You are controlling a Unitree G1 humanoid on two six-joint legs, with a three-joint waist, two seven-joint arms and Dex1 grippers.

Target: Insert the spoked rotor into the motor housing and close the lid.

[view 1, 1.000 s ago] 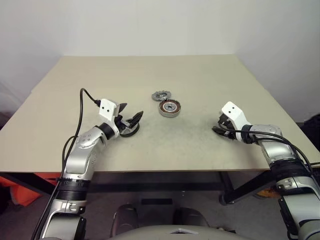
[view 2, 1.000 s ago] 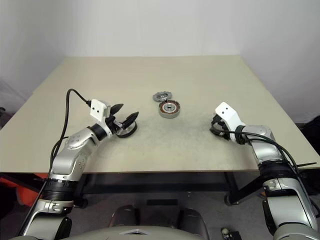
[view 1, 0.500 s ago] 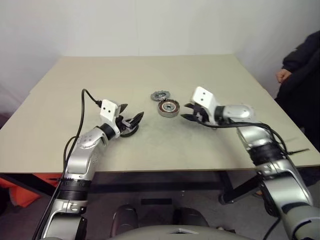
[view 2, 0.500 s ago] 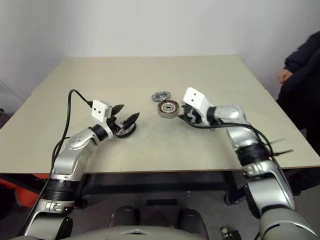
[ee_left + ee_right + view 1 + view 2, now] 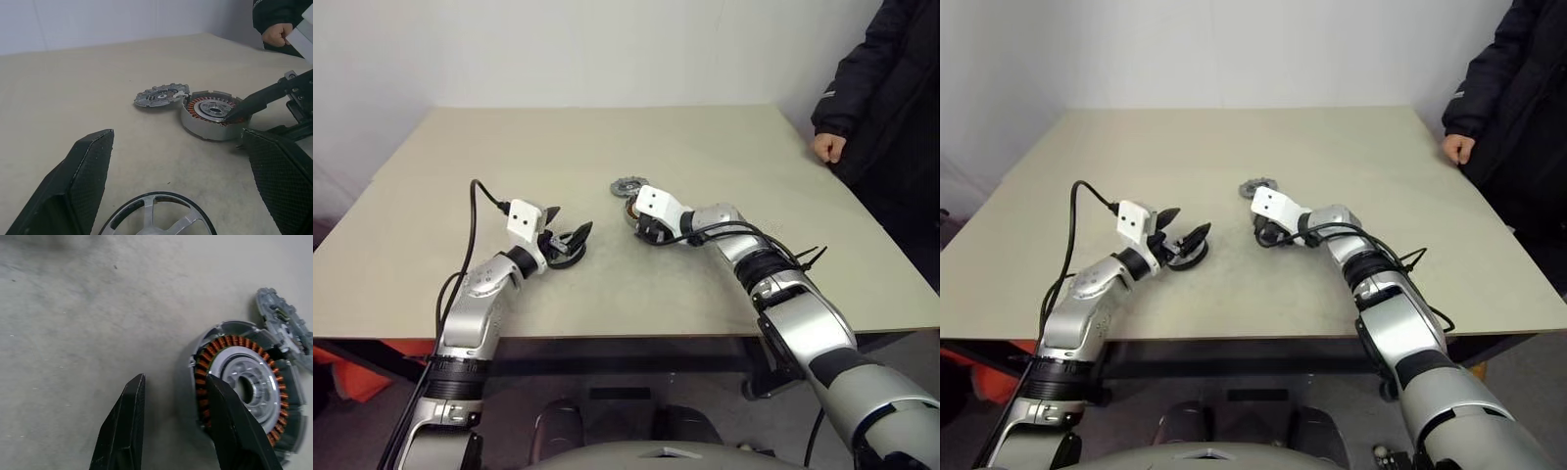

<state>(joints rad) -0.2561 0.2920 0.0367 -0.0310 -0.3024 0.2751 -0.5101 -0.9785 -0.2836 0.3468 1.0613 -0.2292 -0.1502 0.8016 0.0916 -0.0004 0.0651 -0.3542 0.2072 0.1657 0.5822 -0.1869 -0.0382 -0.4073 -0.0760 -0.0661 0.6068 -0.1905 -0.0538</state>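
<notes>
Near the middle of the beige table (image 5: 724,157) sits the motor housing (image 5: 213,115) — a squat silver ring lined with copper windings around a pale hub with a dark bore. The right gripper (image 5: 173,423) straddles its wall, jaws part-open — one finger inside. The left gripper (image 5: 186,191) hangs wide open over the spoked rotor (image 5: 156,220).

You have a matt beige table top (image 5: 98,98), finely speckled and faintly scuffed. The motor housing (image 5: 242,382) is dull silver metal, its ring of copper windings bright orange around a smooth machined centre. Beside it the lid (image 5: 160,95) looks like rough cast grey metal. The spoked rotor (image 5: 156,220) has a glossy black rim and satin silver spokes. The left gripper's fingers (image 5: 73,191) are black with a fine woven texture.
</notes>
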